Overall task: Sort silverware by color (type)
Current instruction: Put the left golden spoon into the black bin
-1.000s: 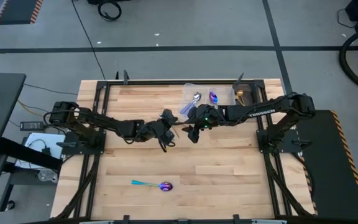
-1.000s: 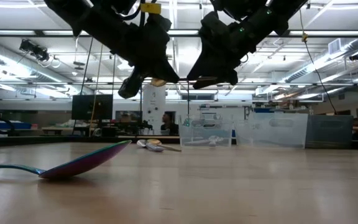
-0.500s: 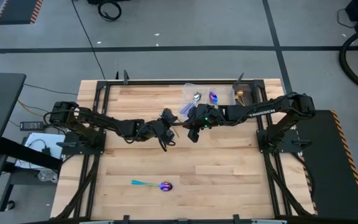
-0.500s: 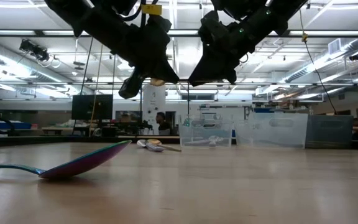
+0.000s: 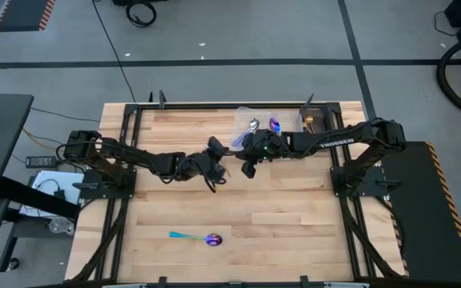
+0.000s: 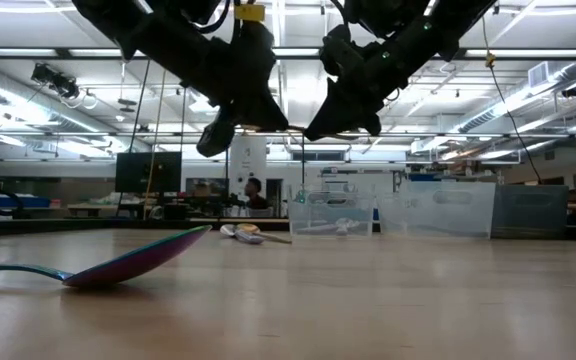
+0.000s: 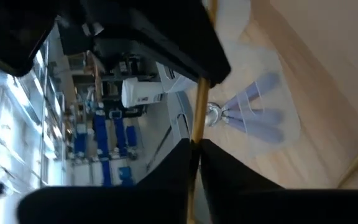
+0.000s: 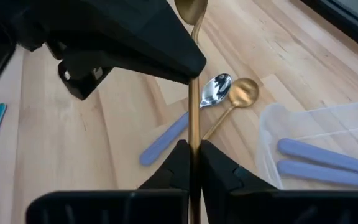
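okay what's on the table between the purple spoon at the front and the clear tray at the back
In the low view, two spoons lie between the iridescent spoon and the clear tray: a silver spoon with a lavender handle and a gold spoon, bowls side by side; otherwise bare wood.

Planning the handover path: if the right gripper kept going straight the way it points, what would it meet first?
Likely the left gripper, just ahead and starting to let go of the same gold spoon that the right gripper holds; depth is unclear.

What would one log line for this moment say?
where: both arms meet above table centre | left gripper: starting to let go of gold spoon | right gripper: shut on same spoon | loose: purple-blue spoon lying apart
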